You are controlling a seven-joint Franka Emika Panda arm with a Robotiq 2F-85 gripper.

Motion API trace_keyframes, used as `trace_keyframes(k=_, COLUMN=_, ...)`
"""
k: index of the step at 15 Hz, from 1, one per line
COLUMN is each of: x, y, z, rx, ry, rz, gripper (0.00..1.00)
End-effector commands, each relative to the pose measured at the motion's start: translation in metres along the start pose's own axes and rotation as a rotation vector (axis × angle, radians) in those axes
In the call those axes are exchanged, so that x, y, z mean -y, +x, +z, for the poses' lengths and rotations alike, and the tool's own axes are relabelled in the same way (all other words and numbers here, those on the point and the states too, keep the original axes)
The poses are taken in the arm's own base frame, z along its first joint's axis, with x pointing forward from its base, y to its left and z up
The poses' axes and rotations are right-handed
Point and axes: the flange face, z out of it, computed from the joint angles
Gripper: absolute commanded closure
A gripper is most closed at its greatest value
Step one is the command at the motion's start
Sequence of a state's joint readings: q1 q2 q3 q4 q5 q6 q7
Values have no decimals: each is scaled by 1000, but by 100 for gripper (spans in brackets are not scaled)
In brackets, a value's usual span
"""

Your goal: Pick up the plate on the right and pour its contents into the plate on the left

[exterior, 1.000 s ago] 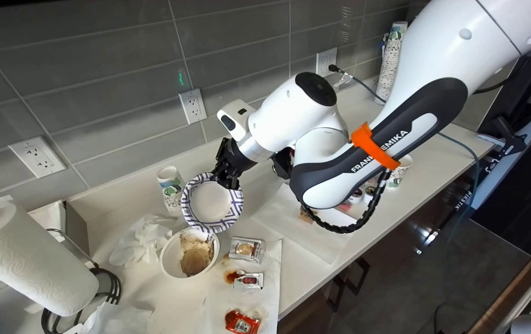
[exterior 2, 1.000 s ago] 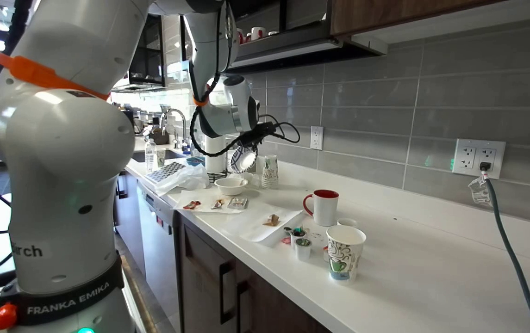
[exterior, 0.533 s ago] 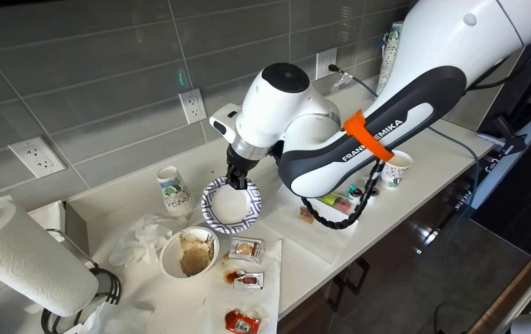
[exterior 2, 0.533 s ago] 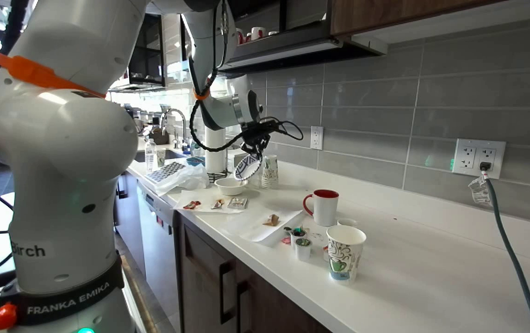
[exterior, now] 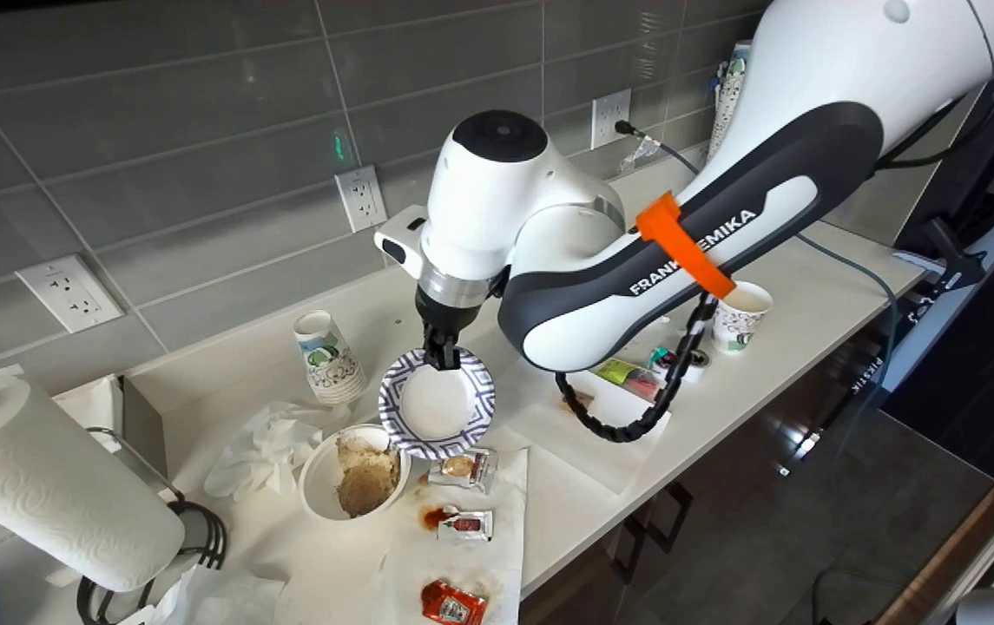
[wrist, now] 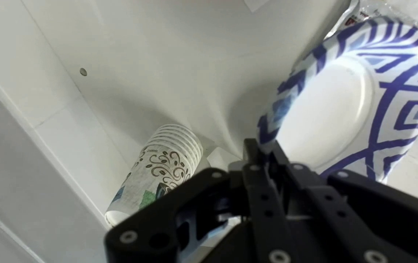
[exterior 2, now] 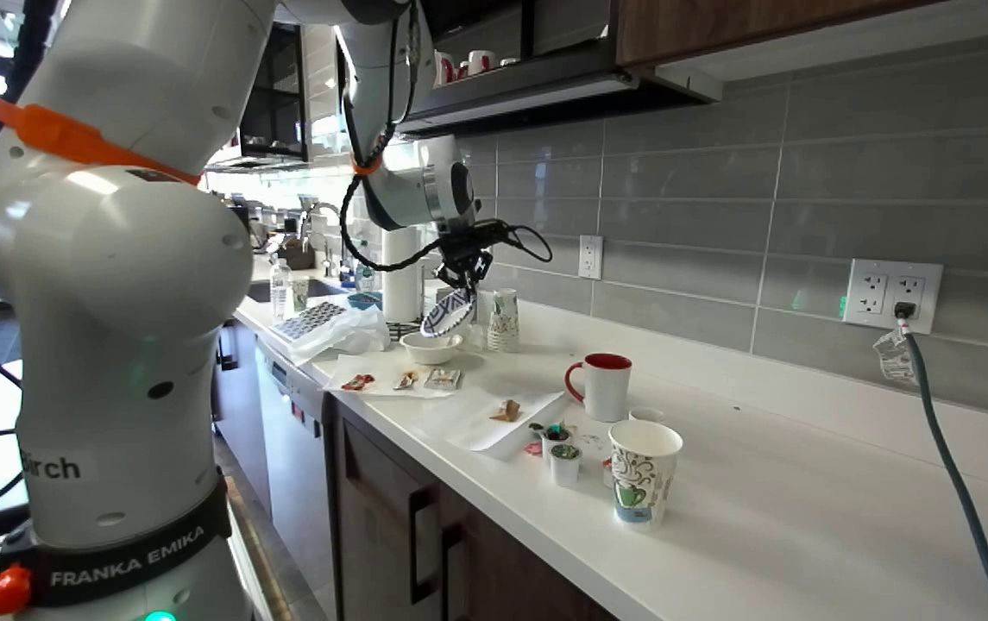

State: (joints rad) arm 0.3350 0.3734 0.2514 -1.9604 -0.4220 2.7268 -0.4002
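A white paper plate with a purple pattern on its rim [exterior: 437, 404] hangs from my gripper [exterior: 442, 360], tilted, just beside and above a white bowl [exterior: 319, 477]. Its inside looks plain white, with no contents showing. The white bowl stands on the counter with tan and brown powder [exterior: 366, 486] in it. In an exterior view the held plate [exterior 2: 448, 313] slants above the white bowl [exterior 2: 431, 350]. In the wrist view my gripper [wrist: 267, 149] is shut on the near rim of the plate [wrist: 329, 113]. The white bowl does not show clearly there.
A cup stack [exterior: 330, 360] stands by the wall, also in the wrist view [wrist: 157, 164]. Crumpled paper [exterior: 266, 451] and a paper towel roll [exterior: 54, 486] are left of the bowl. Condiment packets [exterior: 462, 469] lie in front. A mug [exterior 2: 606, 388] and paper cup [exterior 2: 645, 474] stand farther along.
The held plate has moved right and a little lower in an exterior view, still just beside and above the white bowl. It has turned from steeply tilted to flatter. The grip is kept.
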Motion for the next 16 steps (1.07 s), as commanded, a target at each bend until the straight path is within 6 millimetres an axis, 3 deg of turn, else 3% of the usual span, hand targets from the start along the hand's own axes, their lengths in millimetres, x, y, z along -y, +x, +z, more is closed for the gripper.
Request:
trace_keyframes(k=1, x=-29, y=-30, z=5, rx=9, ry=44, rz=1, gripper=98)
trace_keyframes(k=5, x=-57, y=-59, z=8, rx=25, ry=84, rz=33, gripper=98)
trace_keyframes(k=6, x=-85, y=-68, z=25, rx=24, ry=98, rz=71, gripper=98)
trace_keyframes(k=7, x=-63, y=-63, z=9, rx=22, ry=50, rz=48, gripper=92)
trace_keyframes(k=10, x=-87, y=-76, z=20, rx=26, ry=59, rz=73, gripper=92)
trace_keyframes(k=11, x=-88, y=-75, z=22, rx=25, ry=61, rz=74, gripper=92)
trace_keyframes(k=12, x=-87, y=-73, z=24, rx=22, ry=64, rz=73, gripper=98)
trace_keyframes(k=16, x=-93, y=-81, z=39, rx=139, ry=100, rz=154, gripper=98)
